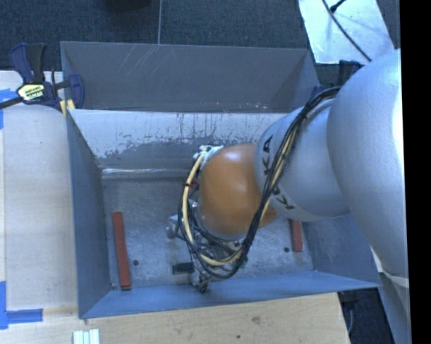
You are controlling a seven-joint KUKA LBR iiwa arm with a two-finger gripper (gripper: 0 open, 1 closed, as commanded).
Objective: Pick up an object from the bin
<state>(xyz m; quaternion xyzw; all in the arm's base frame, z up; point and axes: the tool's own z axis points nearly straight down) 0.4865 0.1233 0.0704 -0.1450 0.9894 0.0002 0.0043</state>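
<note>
Down by the front wall of the grey bin (90, 207), the gripper (199, 280) sits low over the floor, about midway between the sides
Just left of its tip lies a small dark piece (182, 268), too unclear to say whether it is a loose thing or part of the tool; whether the gripper is open or closed cannot be told, since the cables (204, 256) and the orange cover (227, 192) hide it from above; farther back, a long reddish-brown bar (120, 249) lies along the left wall and a shorter reddish-brown bar (296, 235) lies near the right wall, beside the arm (314, 164), both well apart from the gripper
</note>
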